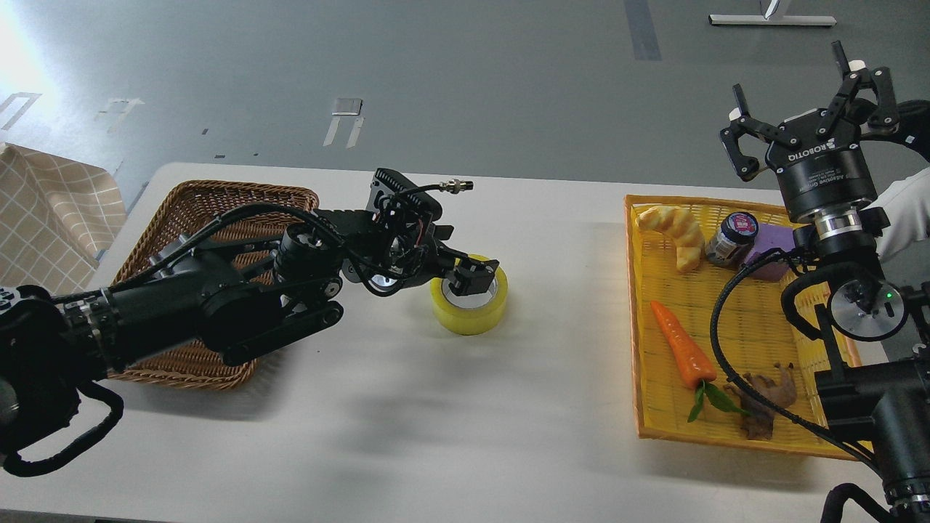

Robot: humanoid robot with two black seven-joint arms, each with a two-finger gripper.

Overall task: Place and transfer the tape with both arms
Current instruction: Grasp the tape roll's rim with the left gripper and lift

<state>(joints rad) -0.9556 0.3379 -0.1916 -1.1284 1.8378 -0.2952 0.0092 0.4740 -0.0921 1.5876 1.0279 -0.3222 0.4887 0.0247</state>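
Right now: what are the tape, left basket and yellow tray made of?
The tape: glossy translucent yellow plastic film on a pale core, likely cardboard or plastic. The left basket: brown woven wicker, matte, strands visible. The yellow tray: fine woven slats, bamboo or plastic; cannot tell which.

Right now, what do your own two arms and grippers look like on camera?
Both arms are black and jointed, with loose black cables looped along them. The left gripper is compact and black, with a silver-tipped connector above its wrist. The right gripper has black linkage fingers with pale pads, white ROBOTIQ lettering on its round body, a silver collar below, and a small green light lower on the arm.
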